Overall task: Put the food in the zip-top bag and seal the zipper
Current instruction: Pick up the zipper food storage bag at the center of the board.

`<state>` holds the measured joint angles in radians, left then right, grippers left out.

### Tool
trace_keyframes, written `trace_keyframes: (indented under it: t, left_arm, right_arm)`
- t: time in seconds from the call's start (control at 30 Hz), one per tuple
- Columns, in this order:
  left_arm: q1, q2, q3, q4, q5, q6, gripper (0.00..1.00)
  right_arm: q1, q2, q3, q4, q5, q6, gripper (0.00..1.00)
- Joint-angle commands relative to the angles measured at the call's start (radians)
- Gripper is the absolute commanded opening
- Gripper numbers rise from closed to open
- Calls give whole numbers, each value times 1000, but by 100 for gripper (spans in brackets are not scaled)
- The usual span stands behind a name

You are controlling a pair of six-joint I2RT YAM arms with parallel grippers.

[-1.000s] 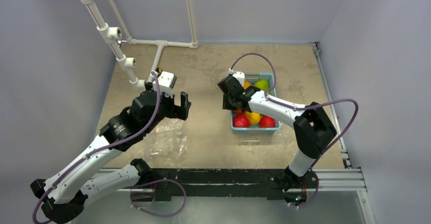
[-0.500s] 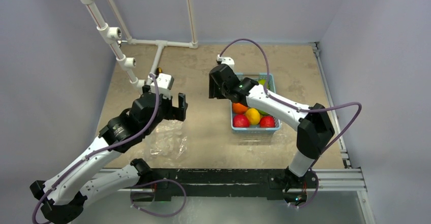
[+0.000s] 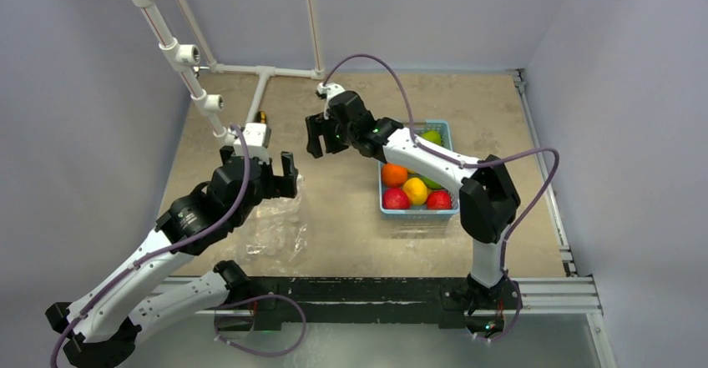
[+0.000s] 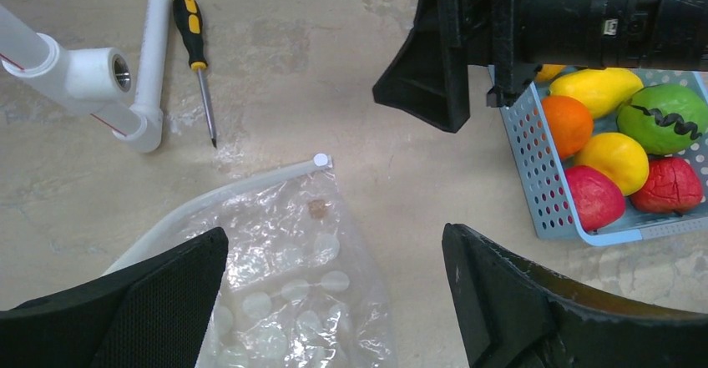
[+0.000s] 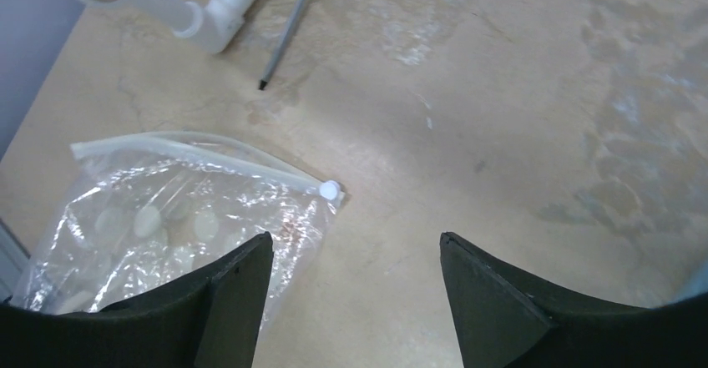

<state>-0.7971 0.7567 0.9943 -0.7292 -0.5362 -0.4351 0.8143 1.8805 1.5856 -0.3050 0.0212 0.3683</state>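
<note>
The clear zip-top bag (image 3: pixel 271 230) lies flat and crinkled on the table at the front left. Its whitish zipper (image 4: pixel 242 186) runs along the far edge and ends in a small white slider (image 5: pixel 330 189). The food (image 3: pixel 413 186), glossy red, orange, yellow and green toy fruits, lies in the light-blue basket (image 3: pixel 386 209). My left gripper (image 3: pixel 257 158) hovers open over the bag's far end, nothing between its fingers. The right gripper (image 3: pixel 326 138) hangs open and empty above bare table between bag and basket. The left wrist view shows it as a black finger (image 4: pixel 434 76) near the basket.
A black-and-yellow screwdriver (image 4: pixel 196 47) lies beyond the bag, next to a white pipe frame (image 3: pixel 192 59) that rises at the back left. Grey walls close in the table on the left, back and right. The basket stands right of centre.
The right gripper has swung left from over the basket to above the table's middle, its jaws spreading wider with nothing in them. The left gripper has shifted slightly left over the bag.
</note>
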Motion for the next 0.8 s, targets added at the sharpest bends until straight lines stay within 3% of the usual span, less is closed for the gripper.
trace_keyframes:
  t: [0.0,0.2,0.47,0.77]
  left_arm:
    - [0,-5,12,-6,-27,-50,99]
    - [-1,5,25,-7,-21,-69,99]
    - [0,9,35,13,10,-77,99]
    - [0,17,59,24,49,-69,99]
  right_arm:
    - [3,52,102,96,-206,-132,77]
    - [3,178,220,114,-391,-215,83]
    - [5,361,398,66,-617,-308,84]
    - [18,513,525,41,-763,-363,84]
